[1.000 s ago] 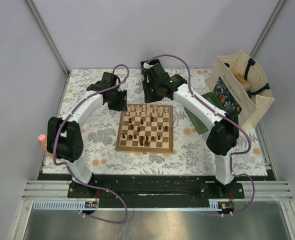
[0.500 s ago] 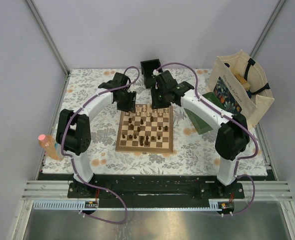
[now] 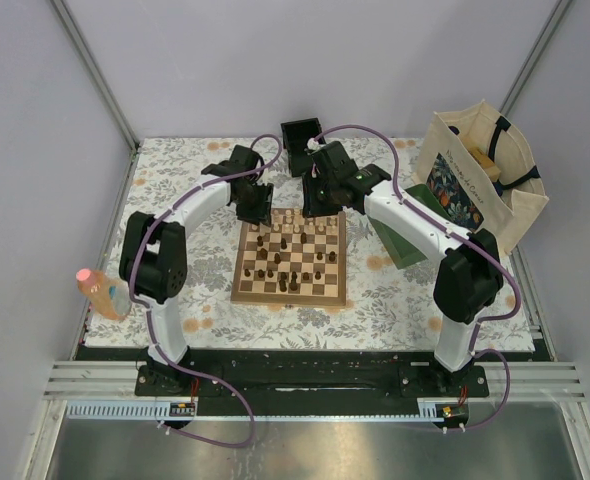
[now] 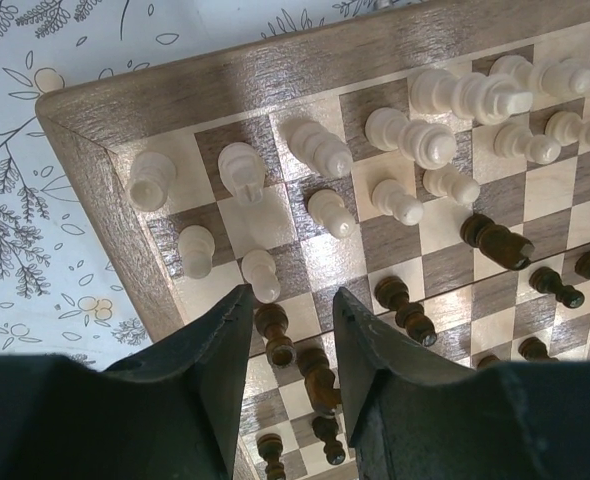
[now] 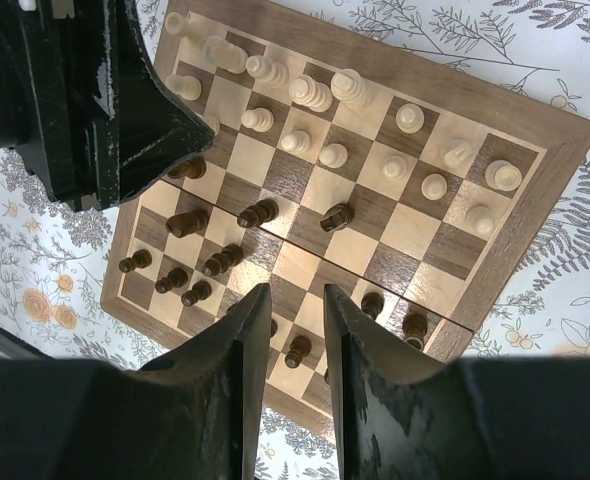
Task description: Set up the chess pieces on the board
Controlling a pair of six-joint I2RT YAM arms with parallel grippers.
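Hovered over the far edge of the board [image 3: 290, 298] with left gripper [image 4: 293, 295] and right gripper [image 5: 295, 292], fingers of both apart, above the chess pieces [image 4: 320, 150].

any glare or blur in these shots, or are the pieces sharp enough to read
Left wrist: a pale sheen streaks the border of the board; chess pieces are sharp, the left hand dark and soft. Right wrist: board crisp, right hand soft. Top external: even light, pieces too small to tell apart.
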